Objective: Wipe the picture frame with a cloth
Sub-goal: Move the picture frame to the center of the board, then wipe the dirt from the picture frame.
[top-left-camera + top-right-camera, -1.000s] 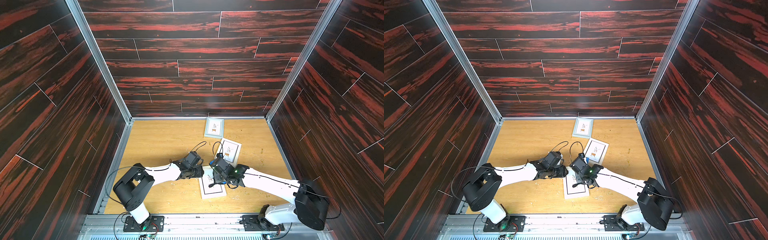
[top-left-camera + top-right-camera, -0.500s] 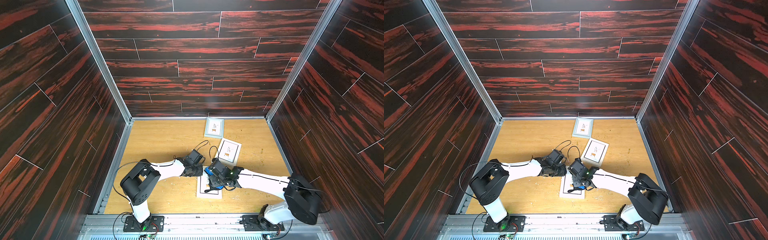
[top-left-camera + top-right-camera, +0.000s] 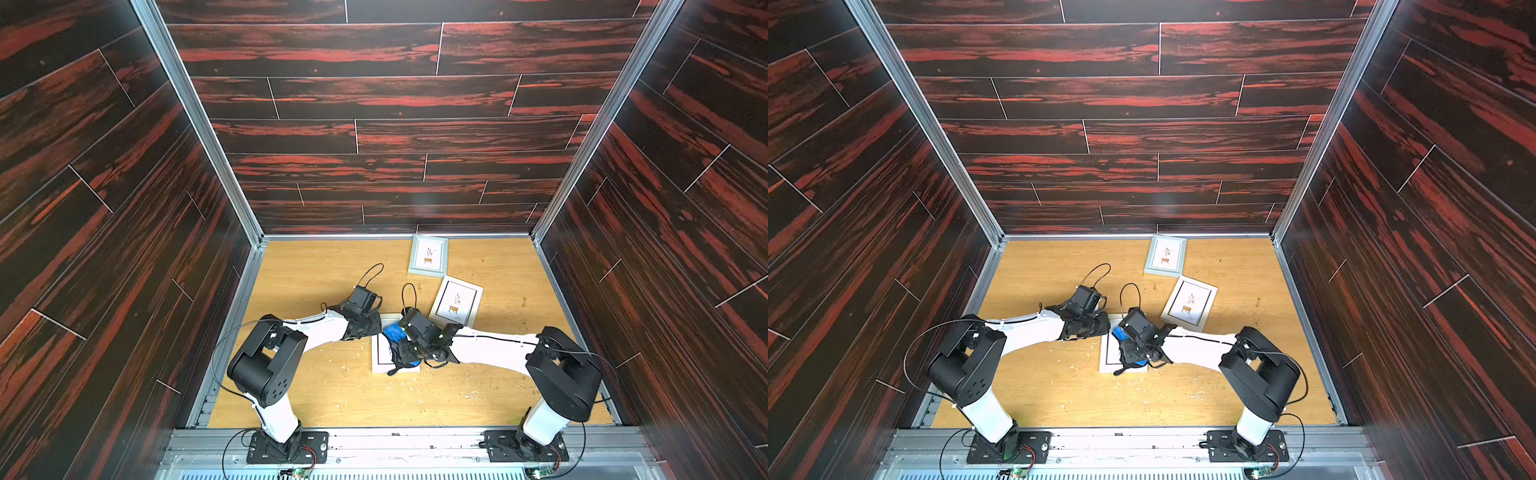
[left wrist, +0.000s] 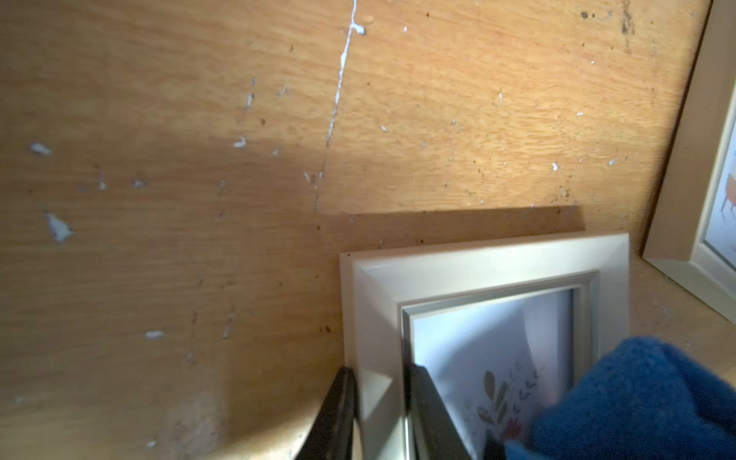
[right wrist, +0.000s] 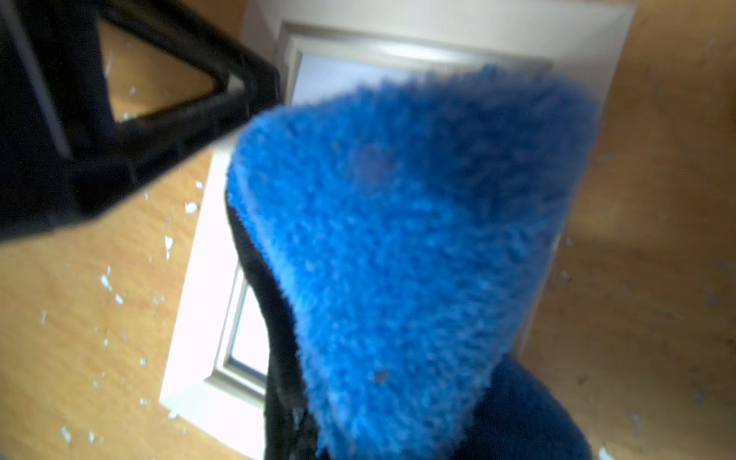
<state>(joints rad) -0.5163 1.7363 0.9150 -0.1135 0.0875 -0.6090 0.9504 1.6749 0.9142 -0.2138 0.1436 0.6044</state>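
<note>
The white picture frame (image 3: 380,362) (image 3: 1108,362) lies flat on the wooden floor between the two arms. My left gripper (image 3: 374,328) (image 3: 1102,326) is at its far left corner. In the left wrist view the left gripper (image 4: 380,414) is shut on the frame's side rail (image 4: 478,259), one finger outside and one on the glass. My right gripper (image 3: 405,347) (image 3: 1133,347) is shut on the blue fluffy cloth (image 3: 392,332) (image 3: 1119,332) (image 4: 637,398) and holds it on the frame. In the right wrist view the cloth (image 5: 398,239) covers most of the glass and hides the right fingers.
A grey-framed picture (image 3: 428,255) lies near the back wall. A beige-framed picture (image 3: 456,301) (image 4: 677,199) lies just right of the white frame, close to the right wrist. White flecks dot the floor. Dark panel walls close in three sides.
The left gripper has closed on the frame's rail. The white frame, with both grippers on it, has shifted left and a little toward the back wall.
</note>
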